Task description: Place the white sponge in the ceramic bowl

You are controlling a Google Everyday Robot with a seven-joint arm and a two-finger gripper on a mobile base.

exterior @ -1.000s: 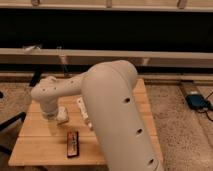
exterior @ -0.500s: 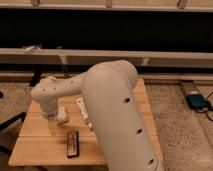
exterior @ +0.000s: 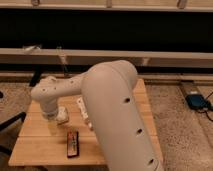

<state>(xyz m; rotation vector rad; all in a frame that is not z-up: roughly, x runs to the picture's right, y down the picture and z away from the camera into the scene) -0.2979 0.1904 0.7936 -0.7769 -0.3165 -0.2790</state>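
Note:
My arm (exterior: pixel 115 110) fills the middle of the camera view and bends left over a wooden table (exterior: pixel 35 145). Its wrist (exterior: pixel 47 97) points down at the table's left part, and the gripper (exterior: pixel 54 115) sits under it, mostly hidden by the wrist. A small chunky white block, the white sponge (exterior: pixel 62 116), shows right at the gripper. I cannot tell whether it is held. The orange ceramic bowl is hidden or out of view.
A long white tube (exterior: pixel 82 111) lies on the table just right of the sponge, partly behind my arm. A dark red-and-black flat object (exterior: pixel 73 144) lies near the front edge. A blue object (exterior: pixel 196 101) is on the floor at right. A dark wall runs behind.

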